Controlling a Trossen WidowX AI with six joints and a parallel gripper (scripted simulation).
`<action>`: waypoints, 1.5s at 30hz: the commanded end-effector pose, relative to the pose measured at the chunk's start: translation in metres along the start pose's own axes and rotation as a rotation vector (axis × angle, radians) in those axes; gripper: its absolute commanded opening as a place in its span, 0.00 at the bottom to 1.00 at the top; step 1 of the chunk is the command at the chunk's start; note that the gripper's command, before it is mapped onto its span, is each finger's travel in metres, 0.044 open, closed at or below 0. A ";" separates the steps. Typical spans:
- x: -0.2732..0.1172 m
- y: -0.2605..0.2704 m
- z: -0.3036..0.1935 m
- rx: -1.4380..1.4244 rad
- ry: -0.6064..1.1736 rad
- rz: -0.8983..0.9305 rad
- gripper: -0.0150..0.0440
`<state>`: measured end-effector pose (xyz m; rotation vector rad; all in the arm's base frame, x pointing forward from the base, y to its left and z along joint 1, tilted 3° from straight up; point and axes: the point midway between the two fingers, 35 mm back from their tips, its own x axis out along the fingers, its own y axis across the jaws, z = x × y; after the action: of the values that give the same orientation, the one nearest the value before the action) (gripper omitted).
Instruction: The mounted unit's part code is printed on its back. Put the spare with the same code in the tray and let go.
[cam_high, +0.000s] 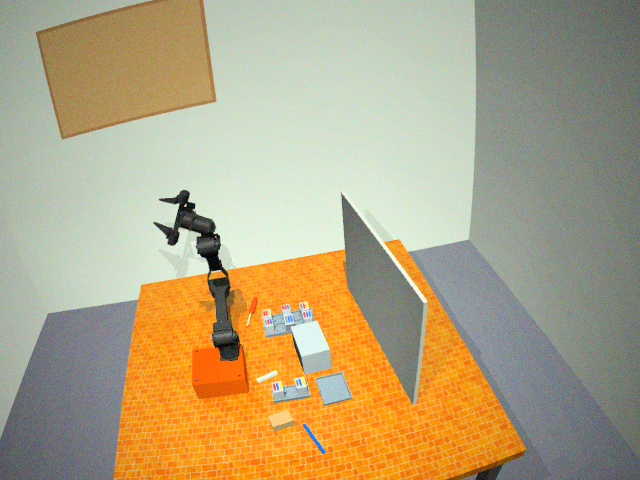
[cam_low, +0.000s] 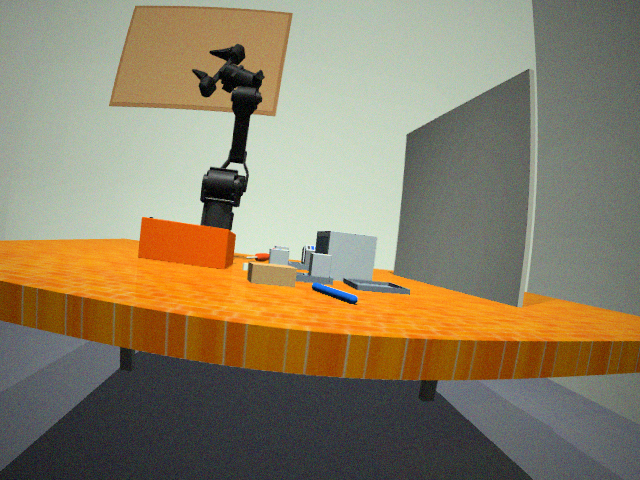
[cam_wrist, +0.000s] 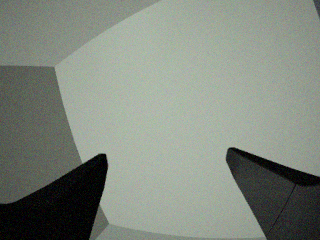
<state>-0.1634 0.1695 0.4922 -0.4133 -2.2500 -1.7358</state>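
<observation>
My gripper (cam_high: 157, 211) (cam_low: 202, 60) (cam_wrist: 170, 158) is open and empty, raised high above the table's back left and pointing away from the parts. Several small white units with red and blue stripes on top stand in the back rack (cam_high: 281, 331). Two more striped units, a left one (cam_high: 277, 387) and a right one (cam_high: 300, 383), stand in the front rack (cam_high: 291, 396). The shallow grey tray (cam_high: 333, 388) (cam_low: 372, 289) is empty, right of the front rack. A pale grey box-shaped housing (cam_high: 315, 346) (cam_low: 351, 255) has a dark left side. I cannot tell which unit is mounted; no code is readable.
A tall grey panel (cam_high: 382, 299) (cam_low: 465, 206) stands on the right. A tan block (cam_high: 281, 420) (cam_low: 271, 274) and blue rod (cam_high: 313, 438) (cam_low: 334, 292) lie in front. A white stick (cam_high: 266, 376) and a red-handled screwdriver (cam_high: 252, 305) lie near the orange base (cam_high: 219, 372) (cam_low: 186, 242).
</observation>
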 end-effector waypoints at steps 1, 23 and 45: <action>0.000 0.000 0.000 0.000 0.000 0.000 0.98; -0.016 0.056 -0.212 -0.331 0.547 0.303 1.00; -0.311 0.075 -0.409 -0.651 1.533 1.086 1.00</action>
<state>0.1318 -0.2219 0.5579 -0.1884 -0.3380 -1.3136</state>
